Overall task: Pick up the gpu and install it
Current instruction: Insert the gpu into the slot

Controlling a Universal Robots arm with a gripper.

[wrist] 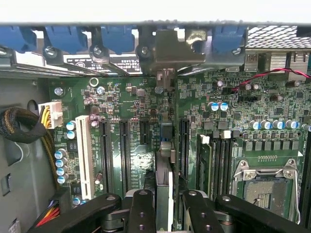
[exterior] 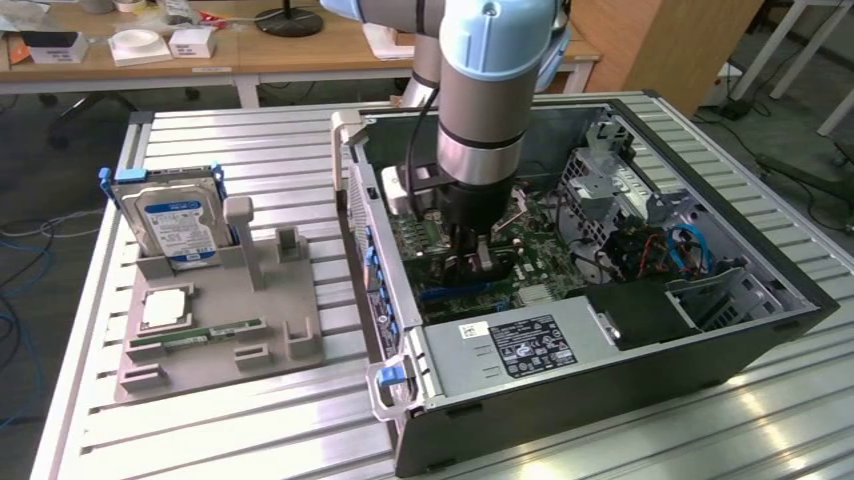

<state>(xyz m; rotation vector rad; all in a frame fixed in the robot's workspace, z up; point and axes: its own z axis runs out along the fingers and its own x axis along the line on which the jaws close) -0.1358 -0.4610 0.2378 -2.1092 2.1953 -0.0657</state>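
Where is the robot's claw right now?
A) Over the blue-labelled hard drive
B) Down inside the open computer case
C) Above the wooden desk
B: the claw reaches down into the open computer case, holding the gpu edge-on over the motherboard.

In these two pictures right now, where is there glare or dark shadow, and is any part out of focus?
Exterior view: light glares off the ribbed metal table near the computer case; the arm shades the motherboard. Wrist view: a washed-out pale band runs along the case edge; the gripper holding the gpu is close and soft; the board stays sharp.
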